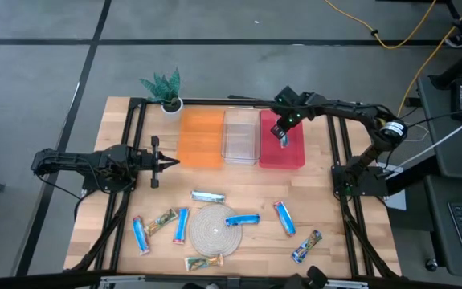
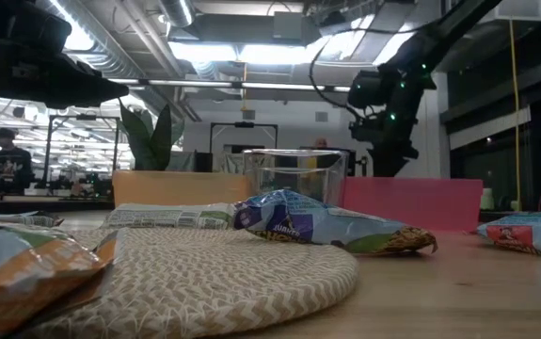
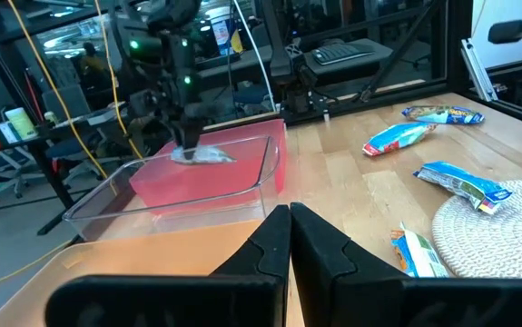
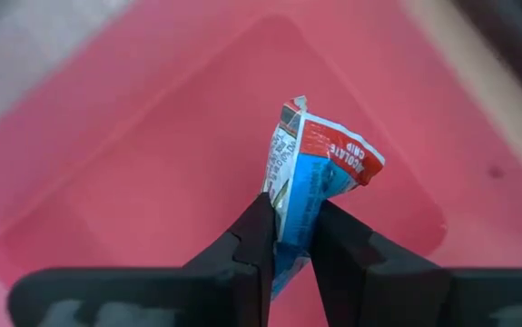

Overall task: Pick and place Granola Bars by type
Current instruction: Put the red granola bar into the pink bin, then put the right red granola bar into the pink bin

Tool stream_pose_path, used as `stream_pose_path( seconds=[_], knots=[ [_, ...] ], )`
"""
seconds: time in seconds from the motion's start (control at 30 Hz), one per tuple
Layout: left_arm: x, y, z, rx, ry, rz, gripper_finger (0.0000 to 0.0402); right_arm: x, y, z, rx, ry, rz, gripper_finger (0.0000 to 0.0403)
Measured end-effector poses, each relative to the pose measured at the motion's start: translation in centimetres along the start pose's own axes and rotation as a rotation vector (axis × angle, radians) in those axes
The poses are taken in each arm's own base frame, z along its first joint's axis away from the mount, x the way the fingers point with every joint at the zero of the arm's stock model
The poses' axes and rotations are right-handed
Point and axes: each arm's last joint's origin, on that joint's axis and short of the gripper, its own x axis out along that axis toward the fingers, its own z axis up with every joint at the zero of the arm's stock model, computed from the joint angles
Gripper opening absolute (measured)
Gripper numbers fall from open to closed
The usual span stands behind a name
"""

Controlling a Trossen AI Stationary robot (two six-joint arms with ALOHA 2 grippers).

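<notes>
My right gripper (image 1: 284, 136) hangs over the red bin (image 1: 293, 154), shut on a silvery-blue granola bar with a red label (image 4: 320, 173); the left wrist view shows the same gripper (image 3: 186, 145) with that bar (image 3: 201, 156) above the red bin (image 3: 233, 177). My left gripper (image 1: 169, 163) is shut and holds nothing, level above the table beside the orange bin (image 1: 200, 138). Several more bars lie on the near half of the table: a blue one (image 1: 243, 219) rests on the round woven mat (image 1: 213, 229), others lie flat around it (image 1: 284, 217) (image 1: 306, 246) (image 1: 141, 234). My right gripper pinches the bar between its two fingers (image 4: 259, 232), on its lower part (image 4: 290, 218). The fingers point down into the red bin from above. The bar is lifted clear, its sealed end (image 4: 295, 107) sticking out beyond the fingertips over the bin floor.
A clear bin (image 1: 241, 136) stands between the orange and red bins. A small potted plant (image 1: 166, 90) sits at the far left corner. Black frame rails (image 1: 345, 172) run along both table sides. Bare wood lies between the bins and the mat.
</notes>
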Motion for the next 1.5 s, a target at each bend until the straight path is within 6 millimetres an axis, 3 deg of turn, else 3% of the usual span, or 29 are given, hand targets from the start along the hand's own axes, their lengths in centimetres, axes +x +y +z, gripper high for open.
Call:
stream_pose_path(
  seconds=[0.23,0.67,1.2,1.37,1.5],
  knots=[
    [0.0,0.0,0.0,0.0,0.0,0.0,0.0004,0.7,-0.1,-0.9,0.0,0.034,-0.001,0.0068],
    [0.0,0.0,0.0,0.0,0.0,0.0,0.0004,0.5,0.0,-0.7,-0.006,0.026,0.005,0.0071],
    [0.0,0.0,0.0,0.0,0.0,0.0,0.0004,0.5,0.5,-0.8,0.033,0.035,0.007,0.0175],
    [0.0,0.0,0.0,0.0,0.0,0.0,0.0004,-0.7,1.9,-1.0,0.014,0.017,0.027,0.0176],
    [0.0,0.0,0.0,0.0,0.0,0.0,0.0004,-3.1,3.3,-1.2,-0.002,-0.062,0.054,0.0177]
  ],
)
